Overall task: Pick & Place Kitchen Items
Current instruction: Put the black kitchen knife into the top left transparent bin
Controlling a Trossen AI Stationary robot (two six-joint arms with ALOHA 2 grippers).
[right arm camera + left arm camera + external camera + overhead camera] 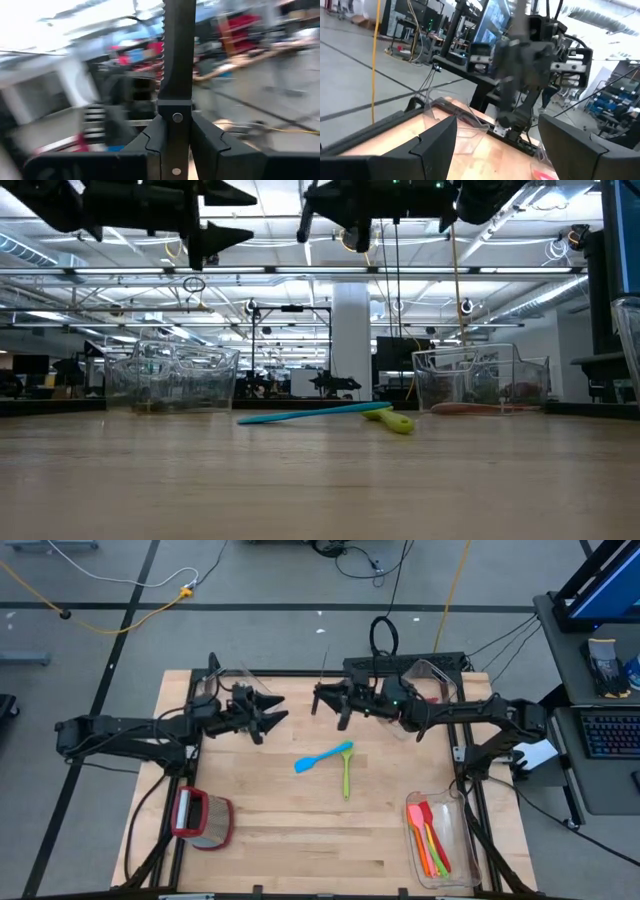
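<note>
My right gripper [324, 700] is high over the far middle of the table, shut on a black-handled knife [175, 75] with a serrated blade. My left gripper [268, 718] is beside it to the left, open and empty, also high; its fingers show wide apart in the left wrist view [505, 150]. A blue spatula [322, 758] and a green spoon [347, 772] lie flat on the wood at the table's middle; they also show in the low view, the spatula [310, 413] and the spoon [392, 420]. My right gripper pinches the knife's black riveted handle [173, 125] between its two fingers, close to where the blade begins. The fingers reach level from the table's right and lie across the knife. The thin blade [323, 668] points upward. The knife is lifted clear of the table.
A clear bin [452, 862] at the near right holds red, orange and green utensils [428, 838]. A red-rimmed clear container [202, 818] lies at the near left. Clear bins stand at the far left [238, 680] and far right [437, 678].
</note>
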